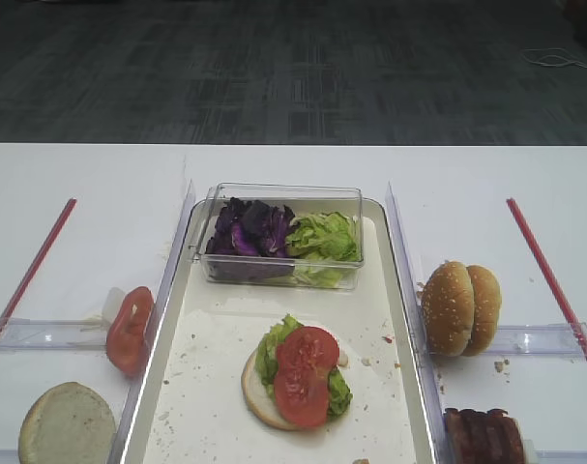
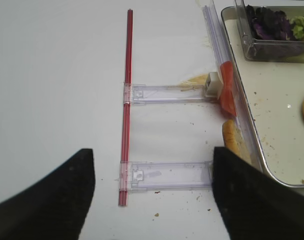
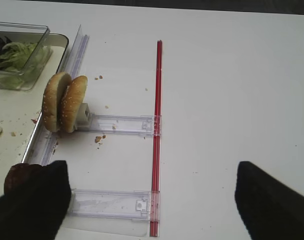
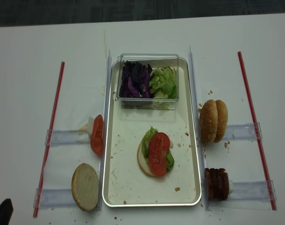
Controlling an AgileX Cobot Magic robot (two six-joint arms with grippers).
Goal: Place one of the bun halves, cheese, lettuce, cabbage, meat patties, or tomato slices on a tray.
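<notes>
On the tray (image 1: 211, 372) lies a bun half (image 1: 254, 389) topped with lettuce (image 1: 270, 350) and two tomato slices (image 1: 306, 375). Left of the tray, more tomato slices (image 1: 129, 331) stand on edge, and a pale cut-face bun half (image 1: 68, 425) stands tilted. To its right stand two sesame bun halves (image 1: 460, 307) and the meat patties (image 1: 484, 435). Cabbage (image 1: 249, 230) and lettuce (image 1: 324, 237) fill a clear box. Cheese is out of view. My left gripper (image 2: 152, 200) hangs open over the table left of the tray. The right gripper (image 3: 154, 200) is open on the right side, empty.
The clear box (image 1: 274, 273) sits at the far end of the tray. Clear plastic rails (image 1: 540, 338) and red strips (image 1: 549, 275) lie on the white table on both sides. Crumbs speckle the tray and table.
</notes>
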